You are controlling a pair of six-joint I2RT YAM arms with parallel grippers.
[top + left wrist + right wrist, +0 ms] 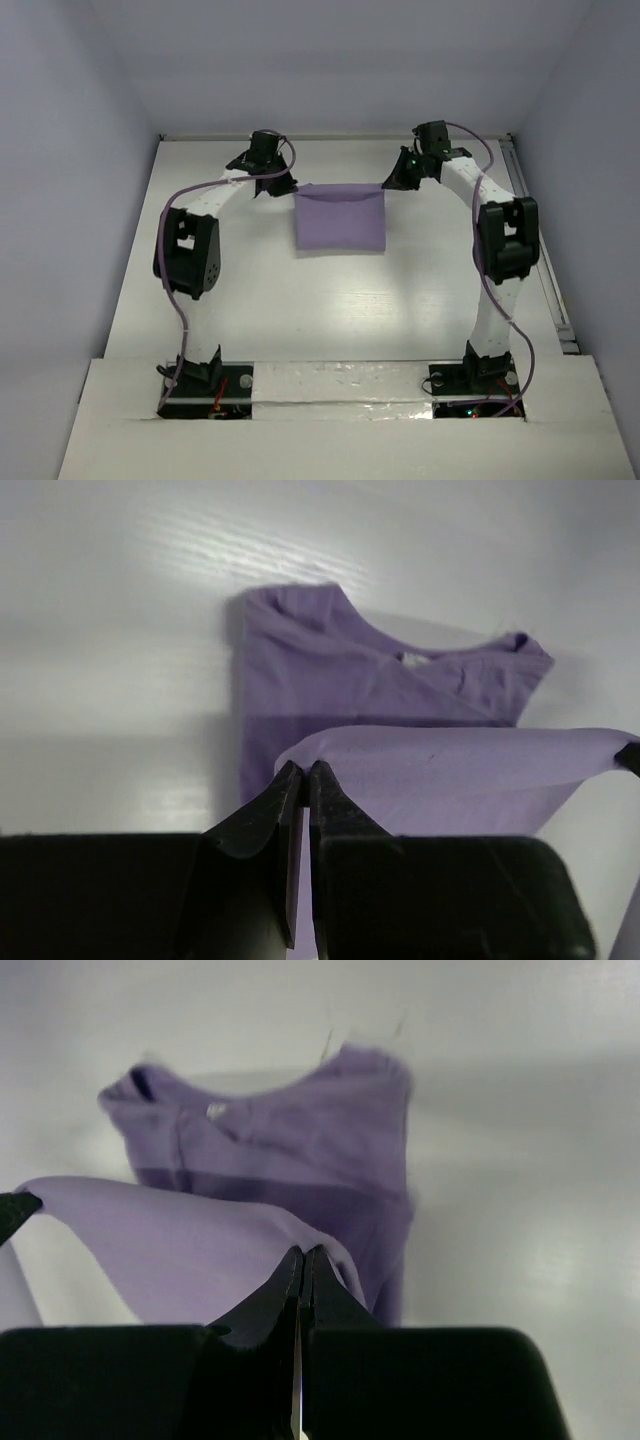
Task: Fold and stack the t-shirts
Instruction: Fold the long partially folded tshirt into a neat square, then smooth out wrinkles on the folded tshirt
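A plain lavender t-shirt (340,220) lies partly folded at the far middle of the white table. My left gripper (272,181) is shut on its far left corner and my right gripper (397,180) is shut on its far right corner. In the left wrist view the gripper (305,770) pinches a raised fold of the t-shirt (400,690), with the collar lying flat beyond. In the right wrist view the gripper (303,1253) pinches the other end of the same raised fold of the t-shirt (300,1150). The held edge hangs stretched between the two grippers, just above the table.
The white table (330,310) has grey walls on three sides. A rail (540,250) runs along its right edge. Both arm bases stand at the near edge.
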